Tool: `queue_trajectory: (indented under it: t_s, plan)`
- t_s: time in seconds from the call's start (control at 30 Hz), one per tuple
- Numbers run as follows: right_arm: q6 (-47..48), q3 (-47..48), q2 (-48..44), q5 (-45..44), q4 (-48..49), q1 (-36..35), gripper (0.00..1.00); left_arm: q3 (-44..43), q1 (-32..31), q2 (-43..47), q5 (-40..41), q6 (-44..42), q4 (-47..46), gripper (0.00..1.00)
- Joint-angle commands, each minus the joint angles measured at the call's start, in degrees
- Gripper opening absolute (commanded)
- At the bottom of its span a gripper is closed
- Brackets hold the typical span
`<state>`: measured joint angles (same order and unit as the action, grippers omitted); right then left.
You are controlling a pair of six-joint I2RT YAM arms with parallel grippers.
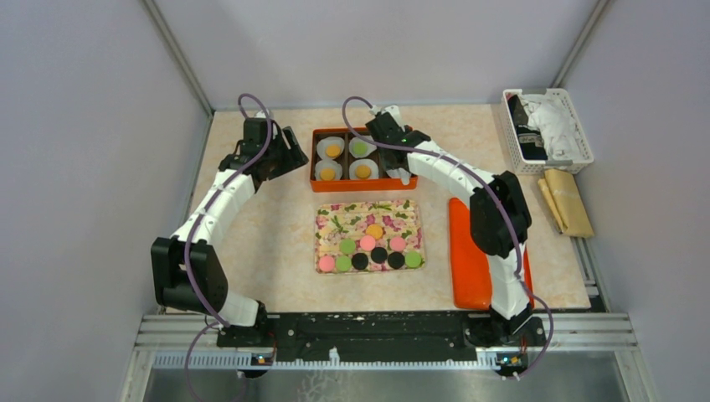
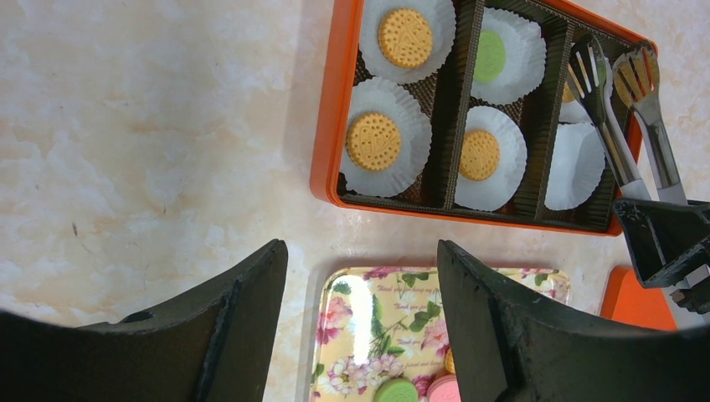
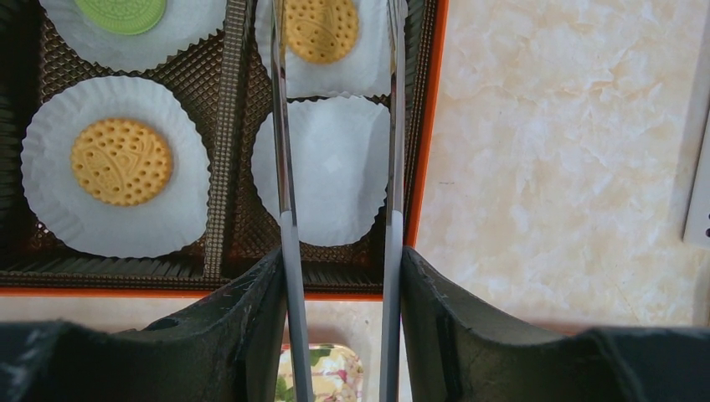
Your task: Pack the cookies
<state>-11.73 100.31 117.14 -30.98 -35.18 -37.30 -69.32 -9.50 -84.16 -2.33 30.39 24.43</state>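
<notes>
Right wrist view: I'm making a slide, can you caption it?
Right gripper holds tongs over the orange box, straddling a cookie in a paper cup and an empty cup.

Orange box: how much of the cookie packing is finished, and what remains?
Done: five cookies sit in the orange box, four orange and one green. In hand: the right end effector grips tongs straddling the orange cookie in its far right corner. Remaining: one empty cup to fill; many cookies wait on the floral tray. The left end effector is open, holding nothing.
</notes>
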Motion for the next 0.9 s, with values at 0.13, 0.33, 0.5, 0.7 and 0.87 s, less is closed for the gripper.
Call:
queue_trajectory:
  t_s: [0.13, 0.33, 0.5, 0.7, 0.87]
  plan:
    - [-1.5, -2.2, -9.3, 2.9, 4.1, 0.6, 0.44, -1.9, -0.2, -0.4, -0.1, -0.3, -1.9, 0.72]
    - [-0.4, -11.6, -21.2, 4.2, 5.6, -4.1, 0.42, -2.1, -0.2, -1.6, -1.3, 0.2, -2.1, 0.73]
    - [0.5, -17.9, -30.3, 3.2, 3.7, -10.8, 0.4, -2.6, -0.1, -3.2, -3.3, 1.2, -2.3, 0.72]
    - [-3.2, -25.4, -38.2, 6.2, 0.5, -16.9, 0.37, -3.1, 1.1, -4.5, -5.1, 2.7, -3.3, 0.73]
    - [-6.7, -31.5, -41.3, 6.3, -1.7, -21.4, 0.36, -3.9, 1.9, -5.4, -7.7, 3.5, -2.6, 0.73]
